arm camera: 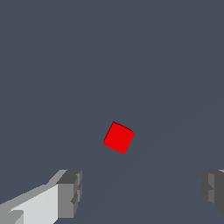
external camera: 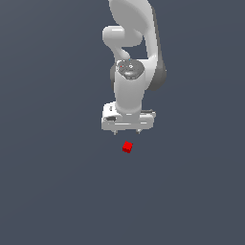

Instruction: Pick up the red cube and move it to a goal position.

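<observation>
Fingers [arm camera: 72, 192] spread wide in the wrist view, grasping nothing, gap well wider than the red cube [arm camera: 118, 137]. Gripper [external camera: 127, 131] hanging above the dark surface [external camera: 57, 191], no contact with anything. Red cube resting on the surface just past the fingertips, apart from them, turned at an angle to the finger line, not square to it. Looks rigid, small, probably light; flat matte faces, so likely decent friction and no crush risk, judging by appearance only. Best hold: two opposite side faces, pads centred on the faces, not on corners or edges. Needs a wrist twist to line pads up with the faces first, else likely to spin or squirt out on closing. Needs no shift forward before descent, since cube sits roughly centred below the gap. Nothing else on the surface in either view, no obstacle between fingers and cube, approach from above open. No goal marker visible, target position cannot be told from here. Farther back in the exterior view only the white arm [external camera: 131, 43] rising out of frame.
</observation>
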Controlling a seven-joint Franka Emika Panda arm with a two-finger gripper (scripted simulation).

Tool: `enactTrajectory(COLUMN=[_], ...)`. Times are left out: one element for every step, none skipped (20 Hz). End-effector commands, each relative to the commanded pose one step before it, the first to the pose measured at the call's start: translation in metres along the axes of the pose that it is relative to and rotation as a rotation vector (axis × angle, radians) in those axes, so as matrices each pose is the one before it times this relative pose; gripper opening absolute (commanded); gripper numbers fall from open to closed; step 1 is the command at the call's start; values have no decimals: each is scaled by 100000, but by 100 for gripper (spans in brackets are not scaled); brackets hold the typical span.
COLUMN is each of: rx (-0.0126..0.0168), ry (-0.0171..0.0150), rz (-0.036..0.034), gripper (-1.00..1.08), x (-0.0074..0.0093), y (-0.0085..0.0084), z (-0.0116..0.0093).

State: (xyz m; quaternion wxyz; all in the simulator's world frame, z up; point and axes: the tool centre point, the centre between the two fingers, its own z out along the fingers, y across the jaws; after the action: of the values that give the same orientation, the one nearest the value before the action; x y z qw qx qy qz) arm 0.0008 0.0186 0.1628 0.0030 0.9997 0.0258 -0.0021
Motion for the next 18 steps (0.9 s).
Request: enactTrajectory(rx=[0,-1,1,2,3,4,5,6,7,8,9,9,10,11,13,14,16,18], ry=[0,1,1,2,3,4,5,6,7,8,9,10,11,13,14,15,17,19], rz=[0,69,207,352,483,633,767,911,1054,1198,1342,1489,1638,1789,1944,2101,2263,2429], gripper=[100,100,100,100,100,100,100,100,100,100,100,100,100,100,100,100,100,100], x=[0,-1,-2,-3,-4,-6,-7,-8,-9,-10,-11,-12,-12,-13,-13,-13,-12,-12], y=[1,-2,-5,-3,-11,-7,-14,-15,-16,-18,-21,-23,-25,-29,-30,-33,-36,-39], z=[0,21,65,109,152,196,240,284,328,373,419,465,511,559,607,657,708,760])
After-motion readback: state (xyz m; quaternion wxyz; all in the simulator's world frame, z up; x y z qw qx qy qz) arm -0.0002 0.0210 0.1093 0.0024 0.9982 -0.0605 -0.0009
